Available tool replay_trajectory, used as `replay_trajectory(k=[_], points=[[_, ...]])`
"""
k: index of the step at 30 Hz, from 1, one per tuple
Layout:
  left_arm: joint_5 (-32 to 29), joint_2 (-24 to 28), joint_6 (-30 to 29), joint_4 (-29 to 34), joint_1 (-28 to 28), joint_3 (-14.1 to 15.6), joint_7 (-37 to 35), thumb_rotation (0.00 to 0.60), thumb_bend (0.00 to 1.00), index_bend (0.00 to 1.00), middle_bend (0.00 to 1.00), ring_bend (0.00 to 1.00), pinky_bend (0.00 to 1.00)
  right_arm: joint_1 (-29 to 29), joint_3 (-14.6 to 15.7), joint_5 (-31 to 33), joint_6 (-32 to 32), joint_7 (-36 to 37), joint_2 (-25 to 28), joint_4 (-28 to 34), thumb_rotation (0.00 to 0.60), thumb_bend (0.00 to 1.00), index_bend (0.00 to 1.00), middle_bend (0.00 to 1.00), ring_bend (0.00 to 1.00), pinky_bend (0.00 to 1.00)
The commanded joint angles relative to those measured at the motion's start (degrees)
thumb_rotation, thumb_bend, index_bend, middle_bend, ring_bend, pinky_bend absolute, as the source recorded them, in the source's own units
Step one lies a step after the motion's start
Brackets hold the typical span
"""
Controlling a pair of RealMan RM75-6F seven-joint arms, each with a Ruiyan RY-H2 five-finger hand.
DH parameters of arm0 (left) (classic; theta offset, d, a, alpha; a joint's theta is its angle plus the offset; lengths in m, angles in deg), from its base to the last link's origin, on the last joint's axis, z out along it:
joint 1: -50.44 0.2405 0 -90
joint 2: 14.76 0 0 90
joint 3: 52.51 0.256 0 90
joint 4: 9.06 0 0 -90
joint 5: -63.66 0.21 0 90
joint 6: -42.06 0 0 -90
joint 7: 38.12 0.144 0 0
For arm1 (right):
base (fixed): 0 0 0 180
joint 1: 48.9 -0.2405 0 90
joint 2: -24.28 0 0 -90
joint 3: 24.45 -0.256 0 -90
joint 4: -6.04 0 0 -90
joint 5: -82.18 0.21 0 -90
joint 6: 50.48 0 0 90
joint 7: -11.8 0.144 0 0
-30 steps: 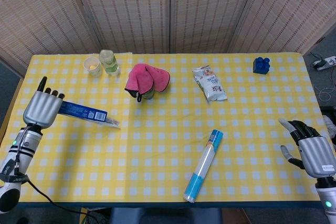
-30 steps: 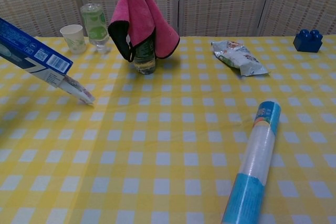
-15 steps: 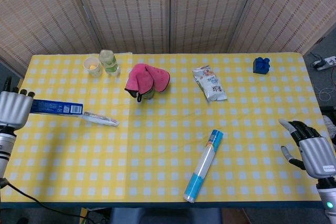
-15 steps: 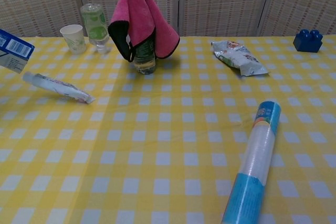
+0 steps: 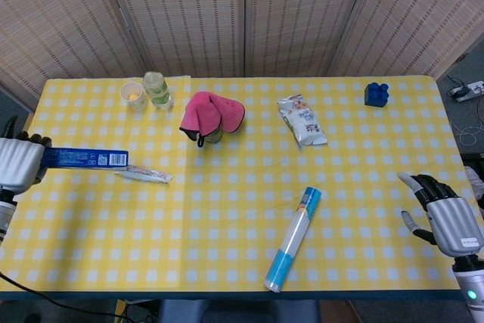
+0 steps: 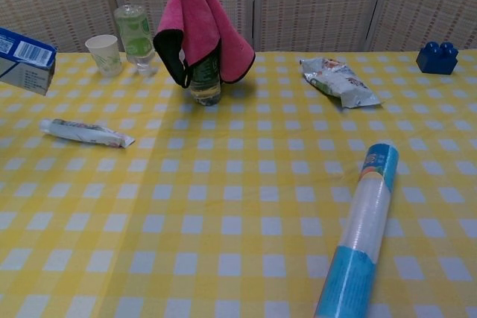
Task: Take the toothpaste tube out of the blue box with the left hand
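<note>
The toothpaste tube lies flat on the yellow checked cloth at the left, fully out of the blue box. My left hand at the table's left edge holds the long blue box level above the cloth, its open end just above and left of the tube. My right hand hovers near the right front corner with its fingers apart and nothing in it.
A paper cup and a clear bottle stand at the back left. A pink cloth drapes over a bottle at the middle. A snack pouch, a blue block and a blue-ended roll lie further right.
The left hand drew the blue box leftward and levelled it. The tube slid out of the box and now lies flat on the cloth. The right hand barely moved.
</note>
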State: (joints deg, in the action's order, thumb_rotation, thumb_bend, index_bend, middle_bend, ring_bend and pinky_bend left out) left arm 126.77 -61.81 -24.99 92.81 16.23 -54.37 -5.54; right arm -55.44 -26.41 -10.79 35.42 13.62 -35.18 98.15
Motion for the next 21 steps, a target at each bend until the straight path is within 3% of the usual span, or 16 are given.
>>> replay_trajectory(k=[1, 7, 16, 19, 21], points=[[6.8, -1.2, 0.9, 2.3, 0.8, -0.6, -6.9, 0.600, 0.36, 0.53, 0.53, 0.36, 0.04, 0.0, 0.1, 0.1, -0.1, -0.1, 0.1, 0.0, 0.600, 0.34, 0.15, 0.24, 0.17, 0.29], [10.4, -5.7, 3.6, 2.9, -0.6, -0.5, -6.2, 0.600, 0.36, 0.53, 0.53, 0.36, 0.04, 0.4, 0.2, 0.4, 0.0, 0.1, 0.2, -0.1, 0.600, 0.34, 0.15, 0.24, 0.17, 0.29], [9.2, -13.8, 7.3, 4.0, -1.6, 0.5, -2.7, 0.600, 0.36, 0.52, 0.53, 0.36, 0.04, 0.6, 0.2, 0.8, 0.3, 0.6, 0.2, -0.4, 0.600, 0.34, 0.15, 0.24, 0.17, 0.29], [7.5, -15.4, 8.0, 4.1, -1.6, 0.7, -1.3, 0.600, 0.36, 0.37, 0.44, 0.34, 0.04, 0.5, 0.2, 0.6, 0.1, 0.4, 0.3, -0.4, 0.600, 0.34, 0.15, 0.24, 0.17, 0.29], [6.8, -15.9, 7.7, 4.3, -1.5, 0.5, -1.0, 0.600, 0.35, 0.20, 0.28, 0.28, 0.04, 0.5, 0.1, 0.7, 0.1, 0.4, 0.4, -0.3, 0.600, 0.34, 0.15, 0.24, 0.17, 0.29]])
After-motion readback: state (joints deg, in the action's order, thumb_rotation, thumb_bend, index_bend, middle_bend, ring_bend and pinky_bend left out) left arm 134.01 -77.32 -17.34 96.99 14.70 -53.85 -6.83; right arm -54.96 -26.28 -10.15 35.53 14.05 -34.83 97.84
